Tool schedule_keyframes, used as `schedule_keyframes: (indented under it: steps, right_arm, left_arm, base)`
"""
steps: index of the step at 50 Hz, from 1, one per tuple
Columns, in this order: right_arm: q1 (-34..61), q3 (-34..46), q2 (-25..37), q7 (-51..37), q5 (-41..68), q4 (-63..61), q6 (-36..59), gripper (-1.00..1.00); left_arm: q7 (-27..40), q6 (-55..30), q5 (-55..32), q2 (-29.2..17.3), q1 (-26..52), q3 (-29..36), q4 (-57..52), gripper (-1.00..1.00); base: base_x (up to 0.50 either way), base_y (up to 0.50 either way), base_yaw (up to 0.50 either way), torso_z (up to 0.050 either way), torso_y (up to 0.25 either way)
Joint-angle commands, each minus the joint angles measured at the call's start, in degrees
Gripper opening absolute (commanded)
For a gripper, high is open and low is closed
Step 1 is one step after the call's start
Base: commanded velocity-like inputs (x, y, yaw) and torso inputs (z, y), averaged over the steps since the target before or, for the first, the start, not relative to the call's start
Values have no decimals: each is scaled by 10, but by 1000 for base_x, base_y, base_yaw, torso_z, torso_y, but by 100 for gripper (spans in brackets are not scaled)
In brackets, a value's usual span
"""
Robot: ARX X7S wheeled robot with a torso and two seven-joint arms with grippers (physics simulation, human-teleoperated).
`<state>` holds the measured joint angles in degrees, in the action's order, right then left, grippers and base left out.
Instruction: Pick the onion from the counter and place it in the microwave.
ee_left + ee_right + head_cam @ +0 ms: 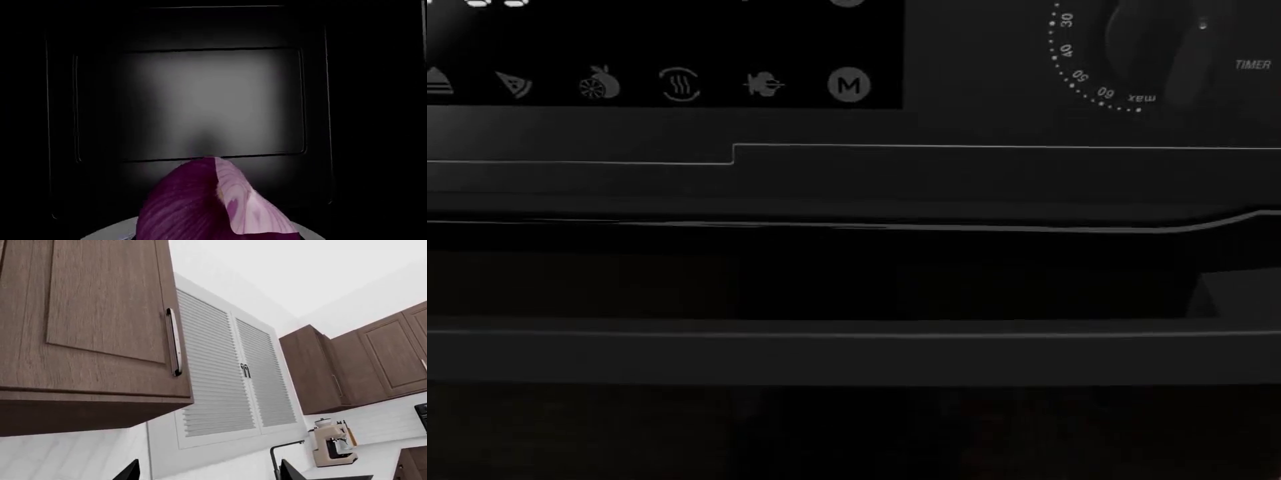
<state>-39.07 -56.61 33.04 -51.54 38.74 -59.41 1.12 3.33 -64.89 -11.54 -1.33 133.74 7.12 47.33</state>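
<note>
I'm looking through my left wrist camera straight into a dark box, and the onion (pixel 213 202) is sitting low in front of the lens, purple skin with a paler pink patch turned toward me. Behind it a grey back panel is glowing faintly between dark walls, so I'm judging this to be the inside of the microwave (pixel 854 260). A pale curved rim (pixel 110 229), perhaps the turntable, is peeking out under the onion. My left gripper's fingers aren't showing here, so I can't tell whether they are clamped on the onion or apart, nor whether the onion is resting on that rim or hanging just over it.

My head camera is pressed close to the glossy black front: a long bar handle is running across, and above it a row of white food icons.

Readable writing: a circled "M" (pixel 849 85), the word "TIMER" (pixel 1252 64) beside the dial (pixel 1154 40), and "30", "40", "50", "60" and "max" around its scale.

My right wrist camera is pointing up at wooden cabinets and a louvred shutter (pixel 233 375); two dark gripper tips are showing well apart, holding nothing.

So pickup looks done and the onion appears inside. Left to do, as I judge it: let go if needed, and draw the arm out.
</note>
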Motion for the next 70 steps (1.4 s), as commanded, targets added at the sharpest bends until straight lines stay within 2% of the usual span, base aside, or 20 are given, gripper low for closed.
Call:
schedule_keyframes:
  steps: [1, 23, 41, 50, 51, 62, 70]
  right_arm:
    - [5, -18, -9, 15, -7, 9, -1, 100]
    - [5, -12, -14, 20, -14, 11, -5, 100]
    - [7, -8, -13, 19, -17, 11, -1, 100]
    - [7, -11, -8, 16, -15, 10, 2, 100]
    - [8, -11, -9, 17, -15, 11, 1, 100]
    - [4, -14, -20, 30, -16, 15, -9, 100]
    - [7, -10, -15, 28, -16, 12, -3, 100]
  left_arm:
    - [5, -16, 0, 13, 13, -35, 48, -100]
    - [-3, -19, 29, 13, 13, -57, 103, -100]
    - [-32, 21, 60, 13, 13, -46, 179, -100]
    - [-37, 27, 55, 13, 13, -40, 183, -100]
    - [-37, 22, 48, 13, 13, -40, 179, 100]
    - [-42, 22, 38, 13, 13, -26, 168, 100]
    - [-48, 27, 52, 13, 13, -47, 148, 100]
  base:
    - [0, 0, 0, 0, 0]
    - [0, 0, 0, 0, 0]
    - [0, 0, 0, 0, 1]
    - [1, 0, 0, 0, 0]
    - [0, 0, 0, 0, 0]
    - [0, 0, 0, 0, 0]
    - [0, 0, 0, 0, 0]
